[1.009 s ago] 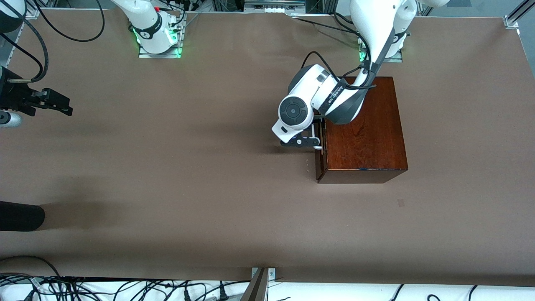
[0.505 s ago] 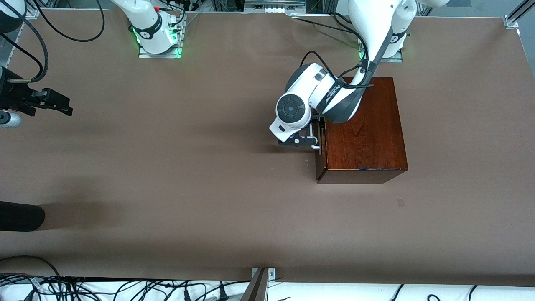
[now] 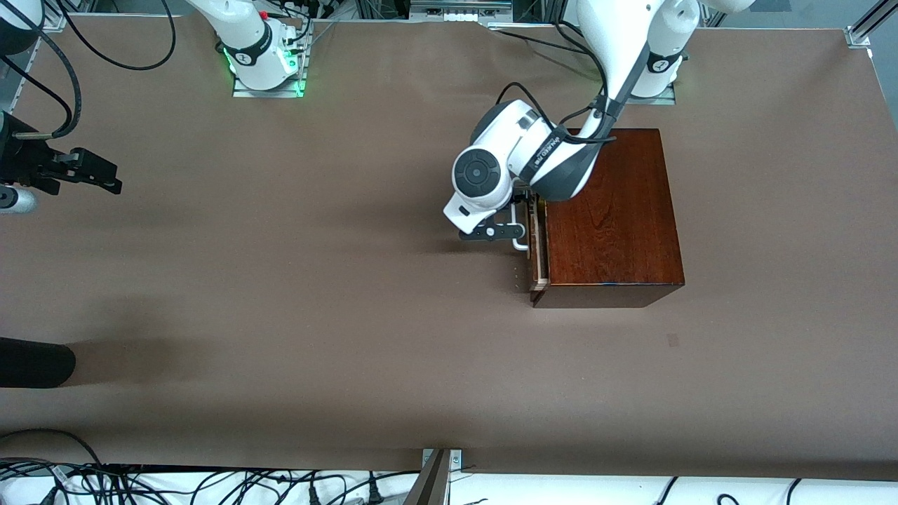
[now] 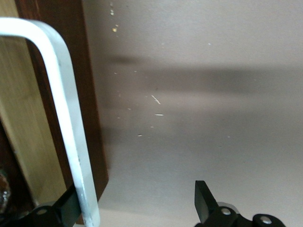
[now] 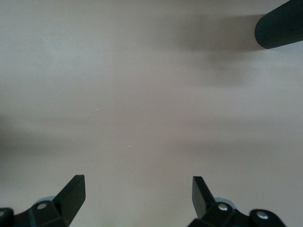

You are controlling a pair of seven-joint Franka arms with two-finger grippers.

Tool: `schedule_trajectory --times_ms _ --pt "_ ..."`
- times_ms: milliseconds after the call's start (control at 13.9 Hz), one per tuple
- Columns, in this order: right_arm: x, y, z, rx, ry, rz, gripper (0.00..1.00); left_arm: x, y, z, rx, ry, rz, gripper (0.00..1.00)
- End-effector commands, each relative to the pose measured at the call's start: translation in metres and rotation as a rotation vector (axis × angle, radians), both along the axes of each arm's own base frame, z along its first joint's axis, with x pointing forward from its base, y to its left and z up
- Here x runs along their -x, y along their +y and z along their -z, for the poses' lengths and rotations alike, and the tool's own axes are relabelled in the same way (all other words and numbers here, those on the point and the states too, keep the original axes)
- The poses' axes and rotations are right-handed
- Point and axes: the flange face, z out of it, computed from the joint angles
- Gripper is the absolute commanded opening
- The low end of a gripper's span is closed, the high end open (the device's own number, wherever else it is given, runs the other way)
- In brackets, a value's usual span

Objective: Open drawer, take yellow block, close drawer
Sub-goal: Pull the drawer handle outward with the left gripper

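The dark wooden box (image 3: 610, 210) stands near the left arm's base. Its drawer (image 3: 539, 261) is out a small way and shows a pale-wood strip. My left gripper (image 3: 494, 232) is open in front of the drawer. One finger (image 4: 71, 208) sits between the white handle (image 3: 520, 244) and the drawer's dark front (image 4: 71, 56); the other finger (image 4: 204, 201) is over bare table. The handle (image 4: 61, 94) runs past that first finger in the left wrist view. The yellow block is hidden. My right gripper (image 3: 95, 173) waits open and empty at the right arm's end of the table, above bare table (image 5: 137, 194).
A black cylinder (image 3: 35, 361) juts in at the right arm's end of the table, nearer the front camera; it also shows in the right wrist view (image 5: 281, 28). Cables lie along the table's edges.
My left gripper has moved a little toward the right arm's end, with the handle. The drawer has slid out a little and its pale-wood strip now shows. The right arm has not moved.
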Motion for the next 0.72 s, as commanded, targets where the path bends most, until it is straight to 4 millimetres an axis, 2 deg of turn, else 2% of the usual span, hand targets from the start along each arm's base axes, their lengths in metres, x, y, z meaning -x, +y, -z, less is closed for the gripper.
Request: schedule_trajectory --times_ms 0,144,360,649 --pt "0.003 -0.002 -0.007 -0.016 -0.008 -0.006 1.0 0.001 -0.021 0.003 0.021 -0.007 -0.032 1.0" --pt "0.003 -0.002 -0.008 -0.016 -0.009 -0.006 1.0 0.002 -0.032 0.0 0.044 -0.003 -0.037 1.0" --pt "0.003 -0.002 -0.007 -0.016 -0.008 -0.006 1.0 0.003 -0.035 0.002 0.055 0.006 -0.041 1.0" --pt "0.003 -0.002 -0.008 -0.015 -0.006 -0.007 1.0 0.008 -0.064 0.0 0.069 -0.022 -0.058 1.0"
